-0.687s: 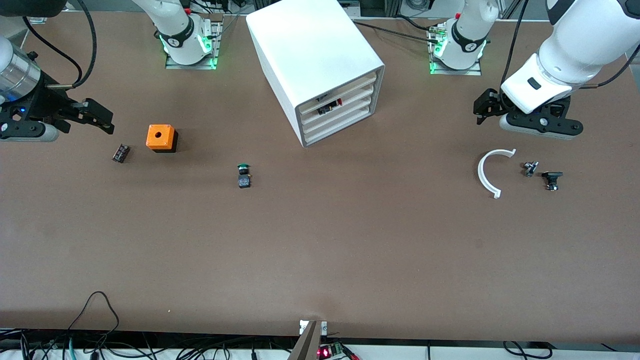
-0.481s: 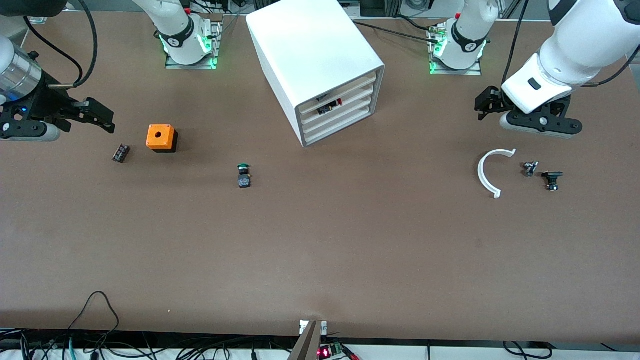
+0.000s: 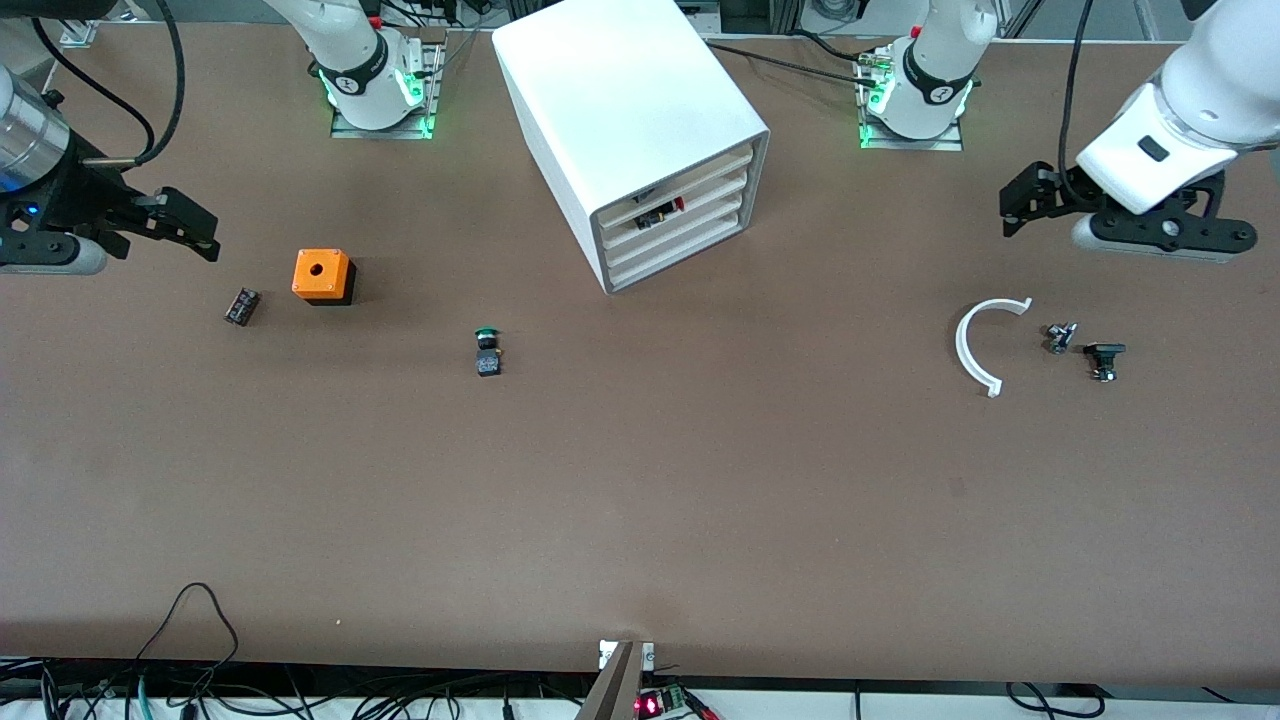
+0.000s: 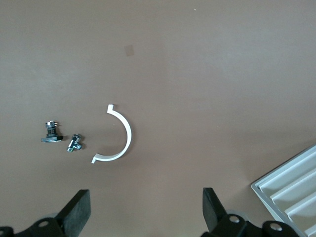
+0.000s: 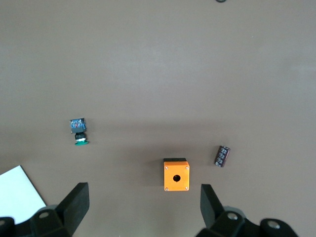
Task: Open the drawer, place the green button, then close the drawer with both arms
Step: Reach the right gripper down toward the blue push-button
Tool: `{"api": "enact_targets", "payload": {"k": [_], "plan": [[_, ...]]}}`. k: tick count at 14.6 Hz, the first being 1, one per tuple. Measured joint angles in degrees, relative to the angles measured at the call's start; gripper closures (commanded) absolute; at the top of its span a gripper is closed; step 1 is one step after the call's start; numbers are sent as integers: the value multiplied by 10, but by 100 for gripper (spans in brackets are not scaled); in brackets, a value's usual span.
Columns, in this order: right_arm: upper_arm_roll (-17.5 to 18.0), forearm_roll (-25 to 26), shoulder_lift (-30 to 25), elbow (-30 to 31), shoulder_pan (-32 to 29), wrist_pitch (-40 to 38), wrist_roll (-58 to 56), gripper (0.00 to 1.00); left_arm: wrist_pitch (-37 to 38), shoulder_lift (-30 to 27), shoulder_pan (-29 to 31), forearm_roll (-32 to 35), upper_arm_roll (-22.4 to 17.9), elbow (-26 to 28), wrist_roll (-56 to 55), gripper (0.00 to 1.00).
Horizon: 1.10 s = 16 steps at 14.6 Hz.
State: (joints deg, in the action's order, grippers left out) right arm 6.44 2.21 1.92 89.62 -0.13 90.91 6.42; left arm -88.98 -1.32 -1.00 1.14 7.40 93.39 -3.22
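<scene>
On the brown table (image 3: 640, 500), the white left arm's black gripper (image 3: 1015, 205) hovers spread near the white curved plastic piece (image 3: 972, 345); the right gripper (image 3: 190, 228) hangs spread near the orange cube with a hole (image 3: 322, 276).

Your drawer (image 3: 672, 232) sits in the upper middle of the front frame, third down of four alike in the white cabinet (image 3: 625, 110). It is a shallow white tray with a wide flat front, pushed in flush with the drawers above and below it, its front turned toward the lower right of the frame.

Your button (image 3: 488, 352) lies on the bare tabletop (image 3: 640, 500), left of center and below the cabinet, well apart from it. It rests on its side, the round green cap pointing up-frame and the blocky black body below; the right wrist view shows it (image 5: 79, 132) too.
</scene>
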Motion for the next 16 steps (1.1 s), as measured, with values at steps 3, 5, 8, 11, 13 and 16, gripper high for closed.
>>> {"api": "enact_targets", "payload": {"k": [3, 5, 8, 11, 13, 16], "plan": [[3, 0, 10, 4, 15, 2, 0, 0, 0, 12, 15, 0, 0, -9, 1, 0], [3, 0, 24, 5, 19, 8, 0, 0, 0, 16, 15, 0, 1, -11, 1, 0], [3, -12, 47, 5, 19, 29, 0, 0, -2, 18, 15, 0, 2, -14, 1, 0], [3, -22, 74, 6, 27, 51, -1, 0, -2, 18, 15, 0, 2, -15, 1, 0], [4, -23, 92, 6, 39, 69, -1, 0, -2, 18, 15, 0, 3, -16, 1, 0], [5, -23, 125, 7, 64, 118, -1, 0, -2, 18, 15, 0, 4, -16, 1, 0]]}}
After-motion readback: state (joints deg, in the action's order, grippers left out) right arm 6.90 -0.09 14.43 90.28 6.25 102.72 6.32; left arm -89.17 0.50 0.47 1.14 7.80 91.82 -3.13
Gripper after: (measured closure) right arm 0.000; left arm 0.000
